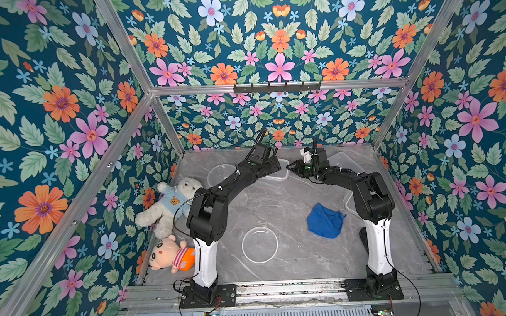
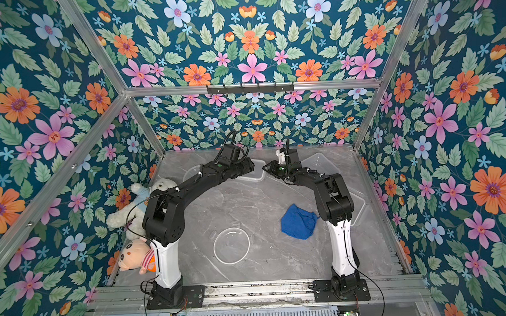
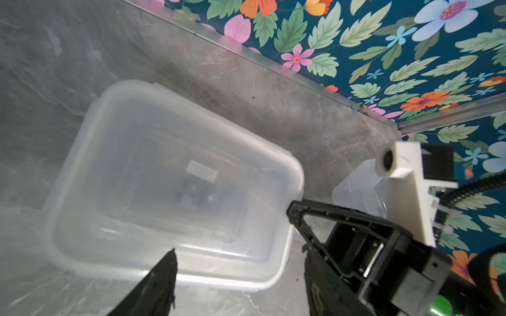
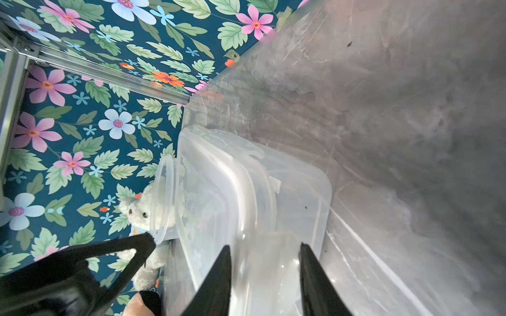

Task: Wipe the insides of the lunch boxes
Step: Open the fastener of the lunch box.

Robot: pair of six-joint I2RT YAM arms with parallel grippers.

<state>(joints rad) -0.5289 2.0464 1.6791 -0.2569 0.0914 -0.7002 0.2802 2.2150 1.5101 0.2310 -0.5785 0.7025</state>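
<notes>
Both arms reach to the far middle of the grey table (image 1: 276, 198), where the rectangular lunch box (image 3: 169, 175) sits open side up. The left gripper (image 1: 275, 164) hangs over it, fingers spread wide. The right gripper (image 4: 264, 246) straddles the box's right end; I cannot tell whether it clamps. The blue cloth (image 1: 325, 220) lies apart, nearer and to the right.

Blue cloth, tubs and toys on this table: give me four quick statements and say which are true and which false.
1. The blue cloth is gripped in a claw. False: it lies loose on the table, nothing touching it.
2. The rectangular tub has no lid on it. True.
3. The teddy bear sits inside the round tub. False: it lies on the table near the doll.
4. A clear round lid lies flat on the table between the two arms. True.
</notes>
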